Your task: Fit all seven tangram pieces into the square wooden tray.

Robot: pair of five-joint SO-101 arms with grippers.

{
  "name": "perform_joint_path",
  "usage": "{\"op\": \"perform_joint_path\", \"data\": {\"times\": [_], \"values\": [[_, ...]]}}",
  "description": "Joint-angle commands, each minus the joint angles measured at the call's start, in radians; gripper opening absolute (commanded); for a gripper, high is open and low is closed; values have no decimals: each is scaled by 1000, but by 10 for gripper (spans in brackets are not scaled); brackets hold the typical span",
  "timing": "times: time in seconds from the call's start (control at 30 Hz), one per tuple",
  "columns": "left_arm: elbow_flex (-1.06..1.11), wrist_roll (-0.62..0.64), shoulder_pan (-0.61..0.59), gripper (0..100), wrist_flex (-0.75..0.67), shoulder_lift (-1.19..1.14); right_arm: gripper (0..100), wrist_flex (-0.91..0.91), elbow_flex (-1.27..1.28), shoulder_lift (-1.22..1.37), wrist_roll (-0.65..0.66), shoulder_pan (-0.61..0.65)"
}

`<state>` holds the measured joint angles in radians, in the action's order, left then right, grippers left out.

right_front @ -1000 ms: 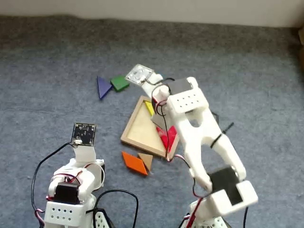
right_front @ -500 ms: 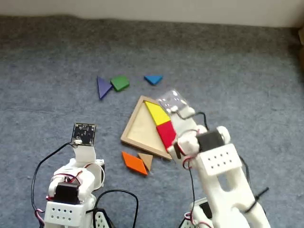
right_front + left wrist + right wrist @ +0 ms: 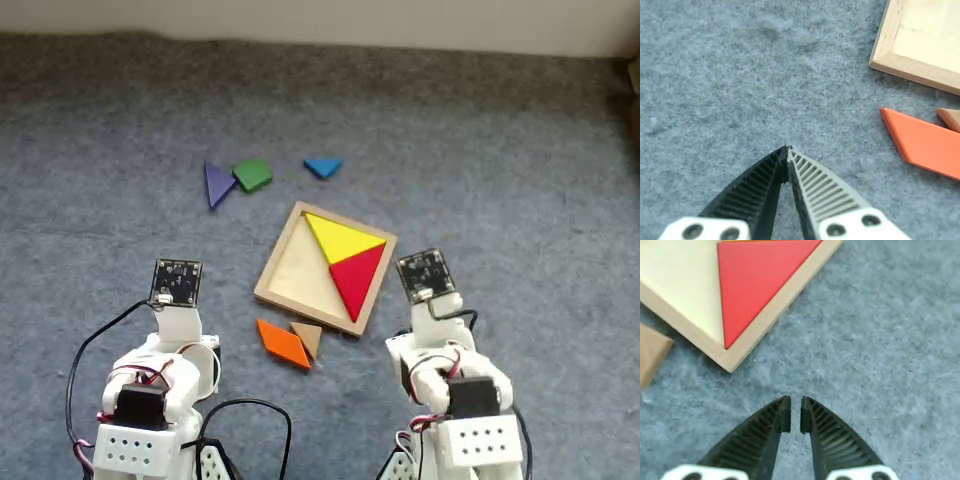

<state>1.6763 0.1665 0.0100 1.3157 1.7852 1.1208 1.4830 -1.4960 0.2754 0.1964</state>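
Both are sitting empty: the left claw [image 3: 787, 150] pinched shut, the right claw [image 3: 795, 412] all but closed. The orange piece [image 3: 922, 145] is lying near the left claw, beside the tray [image 3: 776, 305]. It is looking thin, light and stiff, so gripping across its narrow width seems best.

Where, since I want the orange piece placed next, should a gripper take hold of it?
Probably across the two long parallel edges of the orange piece, near its middle, coming straight down from above. It lies flat on the carpet, and the tan triangle sits close against one end, so that end is best avoided.
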Motion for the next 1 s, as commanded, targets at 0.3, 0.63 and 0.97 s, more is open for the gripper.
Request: {"op": "perform_joint_path", "data": {"times": [0.3,0.63,0.97], "values": [[19,-2,-12,7,6,27,44,-27,205,-341,-104,-154],[5,-3,-16,7,11,28,44,-30,266,-334,-115,-151],[-214,-84,-25,7,-15,28,44,-56,334,-331,-117,-151]]}}
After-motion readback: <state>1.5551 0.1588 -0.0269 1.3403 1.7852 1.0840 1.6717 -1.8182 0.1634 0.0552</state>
